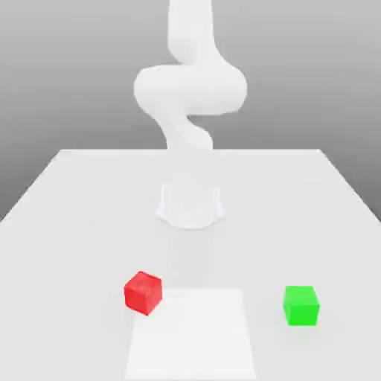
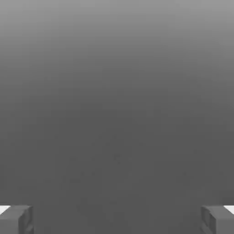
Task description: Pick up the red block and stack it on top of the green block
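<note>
Exterior view: red block (image 1: 143,292), a small bright red cube with plain matte faces, turned so that one vertical edge faces the camera, resting on the white worktop (image 1: 67,216) toward the exterior view's left, touching the far-left corner region of a brighter white square patch (image 1: 190,335) marked on the surface. Green block (image 1: 301,305), a matching bright green cube of about the same size, faces squared to the camera, resting flat toward the exterior view's right, well apart from the red block and just beside the patch's right edge. White Panda arm (image 1: 190,89) rising from a round base (image 1: 190,207) at mid-worktop, folded behind both cubes.

Hand view: pincer (image 2: 117,219) spread wide, with grey fingertips (image 2: 18,219) at opposite edges of the frame, nothing held between them, plain grey background beyond.
</note>
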You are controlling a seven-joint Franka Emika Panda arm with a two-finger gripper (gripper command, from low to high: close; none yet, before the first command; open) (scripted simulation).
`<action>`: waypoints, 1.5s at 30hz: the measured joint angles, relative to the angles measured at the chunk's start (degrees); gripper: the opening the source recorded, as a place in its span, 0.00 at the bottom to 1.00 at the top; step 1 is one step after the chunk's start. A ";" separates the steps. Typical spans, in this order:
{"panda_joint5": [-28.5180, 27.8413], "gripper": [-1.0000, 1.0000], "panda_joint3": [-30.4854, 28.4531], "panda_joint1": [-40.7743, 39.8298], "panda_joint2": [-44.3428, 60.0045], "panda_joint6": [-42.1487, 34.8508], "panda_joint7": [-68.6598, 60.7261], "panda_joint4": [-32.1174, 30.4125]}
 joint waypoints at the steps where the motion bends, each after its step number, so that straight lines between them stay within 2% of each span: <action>1: -0.11 0.50 -0.04 -0.63 1.94 1.40 0.76 -1.65; 17: -0.66 0.50 -2.76 -9.58 35.41 24.97 12.49 -27.98; 24: 2.26 0.50 -1.46 -11.10 51.51 38.18 11.28 -28.00; 25: 2.39 0.00 -1.10 -11.43 53.03 39.48 11.16 -27.79; 32: 2.21 0.00 -1.00 -11.54 53.13 39.62 11.34 -27.78; 39: 0.14 0.00 -1.34 -11.81 40.02 28.37 12.82 -29.65; 45: 0.27 0.00 3.18 -6.01 38.00 24.51 25.12 -27.58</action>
